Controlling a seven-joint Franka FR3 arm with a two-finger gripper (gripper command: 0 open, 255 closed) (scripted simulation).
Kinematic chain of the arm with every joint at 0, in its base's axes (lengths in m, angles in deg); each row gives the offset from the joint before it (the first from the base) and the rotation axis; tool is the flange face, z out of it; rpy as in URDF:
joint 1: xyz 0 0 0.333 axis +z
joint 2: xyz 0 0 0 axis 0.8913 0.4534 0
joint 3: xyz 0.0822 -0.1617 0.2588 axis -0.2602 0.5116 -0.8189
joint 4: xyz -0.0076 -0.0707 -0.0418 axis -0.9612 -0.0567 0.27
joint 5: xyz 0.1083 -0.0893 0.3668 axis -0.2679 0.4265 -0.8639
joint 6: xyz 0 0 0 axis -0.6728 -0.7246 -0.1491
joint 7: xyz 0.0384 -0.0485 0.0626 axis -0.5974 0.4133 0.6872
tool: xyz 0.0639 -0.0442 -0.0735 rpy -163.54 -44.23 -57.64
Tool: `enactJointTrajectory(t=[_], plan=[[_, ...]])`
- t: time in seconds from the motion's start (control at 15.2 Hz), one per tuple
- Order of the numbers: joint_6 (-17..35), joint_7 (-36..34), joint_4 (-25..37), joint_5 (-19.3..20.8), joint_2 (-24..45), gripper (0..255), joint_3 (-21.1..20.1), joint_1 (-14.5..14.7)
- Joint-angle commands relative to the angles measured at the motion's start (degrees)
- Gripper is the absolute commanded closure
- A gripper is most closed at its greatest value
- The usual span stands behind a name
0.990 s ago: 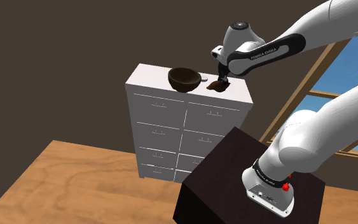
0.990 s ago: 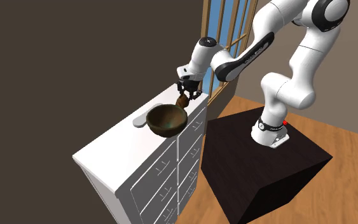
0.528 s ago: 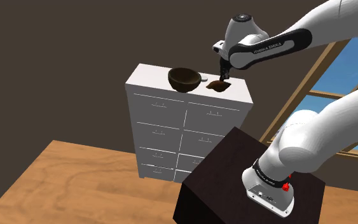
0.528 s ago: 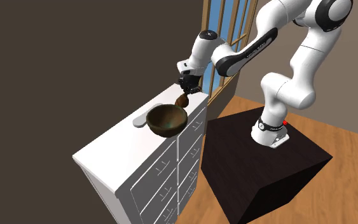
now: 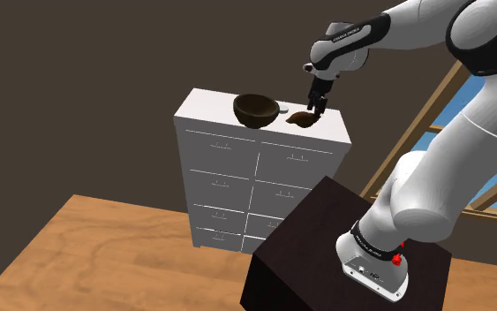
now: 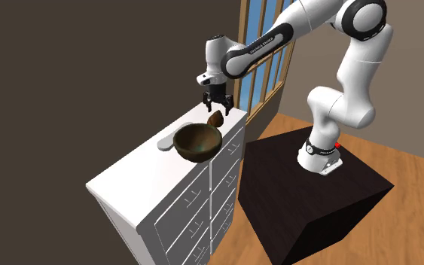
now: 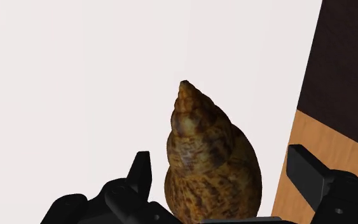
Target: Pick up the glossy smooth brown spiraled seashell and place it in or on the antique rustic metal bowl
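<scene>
Dark brown walls close off the room behind a white chest of drawers (image 5: 264, 172), whose flat top serves as my bench. A window with a wooden frame (image 6: 266, 56) shows blue beyond it, and the floor (image 5: 87, 247) is wood planks.

On my wrist feed the seashell (image 7: 203, 140) lies on the white top with its pointed spire aimed away from the gripper (image 7: 222, 165). It is mottled brown and tan and its whorls are plain to see. Its broad end is cut off behind the black body of the hand. The two fingers stand wide, one on each side of the shell, with white top showing in both gaps, so nothing is gripped. Just past the shell the top's edge drops away to a strip of floor.

From the shoulder view the gripper (image 5: 315, 103) hangs right above the seashell (image 5: 301, 118), which is only a small dark blob there, near the end of the top closest to the stand (image 5: 326, 238). I cannot tell from that angle whether the fingertips reach it. The second exterior view agrees: the gripper (image 6: 217, 105) is over the seashell (image 6: 215, 120), at the window end of the top.

The bowl (image 5: 255, 109) sits upright about midway along the top, near the shell but apart from it. Its inside (image 6: 196, 141) looks brownish green. A flat grey thing (image 6: 165, 141) lies beside it, partly hidden by the bowl's rim, and I cannot make out what it is. The arm's upper links run off the shoulder view's edge.
</scene>
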Motion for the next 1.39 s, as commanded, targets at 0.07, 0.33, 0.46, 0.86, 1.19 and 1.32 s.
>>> enactJointTrajectory(t=[0.07, 0.33, 0.46, 0.86, 1.19, 1.32], plan=[[1.64, 2.29, -0.56, -2.65, 2.24, 0, 0.53, 0.03], [3.61, 3.19, -1.62, -3.87, 3.59, 0, 0.58, 0.01], [3.61, 3.20, -1.62, -3.88, 3.60, 0, 0.58, 0.01], [3.60, 3.19, -1.61, -3.88, 3.60, 255, 0.58, 0.01], [3.60, 3.18, -1.62, -3.86, 3.58, 255, 0.58, 0.01], [3.58, 3.19, -1.59, -3.88, 3.60, 255, 0.58, 0.01]])
